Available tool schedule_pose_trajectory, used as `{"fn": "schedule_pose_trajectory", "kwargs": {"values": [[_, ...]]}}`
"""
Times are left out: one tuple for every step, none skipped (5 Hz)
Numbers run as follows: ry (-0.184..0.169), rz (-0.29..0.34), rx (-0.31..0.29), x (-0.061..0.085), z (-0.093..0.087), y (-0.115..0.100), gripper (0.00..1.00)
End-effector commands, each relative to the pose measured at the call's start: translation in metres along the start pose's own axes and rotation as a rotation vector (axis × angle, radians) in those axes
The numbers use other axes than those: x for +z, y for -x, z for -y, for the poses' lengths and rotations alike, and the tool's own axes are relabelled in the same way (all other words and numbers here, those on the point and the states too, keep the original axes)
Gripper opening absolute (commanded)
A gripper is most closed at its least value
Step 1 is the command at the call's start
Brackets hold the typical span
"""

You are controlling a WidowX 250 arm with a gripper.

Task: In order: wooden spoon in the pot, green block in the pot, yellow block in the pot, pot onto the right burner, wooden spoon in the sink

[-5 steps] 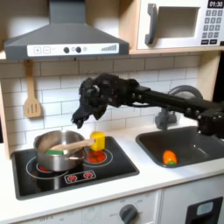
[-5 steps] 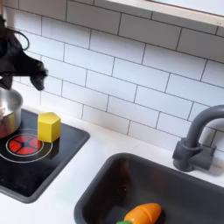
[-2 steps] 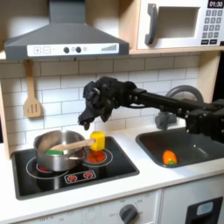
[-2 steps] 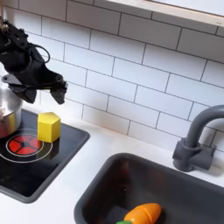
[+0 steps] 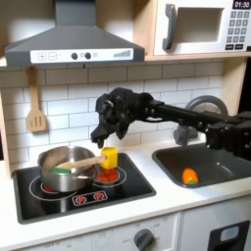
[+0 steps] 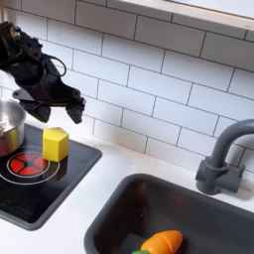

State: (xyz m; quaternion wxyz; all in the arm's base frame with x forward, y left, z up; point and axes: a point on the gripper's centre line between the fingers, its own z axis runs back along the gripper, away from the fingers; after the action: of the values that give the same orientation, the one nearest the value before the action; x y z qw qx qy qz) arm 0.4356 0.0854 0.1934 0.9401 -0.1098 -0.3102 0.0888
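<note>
I count one pot (image 5: pixel 67 165), one wooden spoon (image 5: pixel 90 162) in it, one yellow block (image 6: pixel 55 144), two red burner rings (image 5: pixel 106 175), one orange toy (image 6: pixel 162 242) in the sink, one faucet (image 6: pixel 222 159), one spatula (image 5: pixel 36 108) hanging at nine o'clock.

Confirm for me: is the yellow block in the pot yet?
No, the yellow block stands on the cooktop beside the pot in the second exterior view.

"01:30" on the microwave display (image 5: pixel 241 5)
</note>
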Motion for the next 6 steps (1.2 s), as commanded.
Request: {"fn": "schedule_pose_trajectory", "kwargs": {"values": [[0.004, -0.040, 0.010, -0.0053, -0.0014, 0.0095, 1.00], [0.007, -0.050, 0.007, -0.0059, -0.0010, 0.0104, 1.00], [0.004, -0.065, 0.013, -0.0084, -0.0012, 0.0135, 1.00], [-0.018, -0.017, -0.012, -0.0017, -0.0021, 0.0102, 1.00], [-0.012, 0.003, -0.007, 0.0001, -0.0027, 0.0056, 1.00], [-0.011, -0.013, -0.012, -0.0050, -0.0017, 0.0082, 1.00]]}}
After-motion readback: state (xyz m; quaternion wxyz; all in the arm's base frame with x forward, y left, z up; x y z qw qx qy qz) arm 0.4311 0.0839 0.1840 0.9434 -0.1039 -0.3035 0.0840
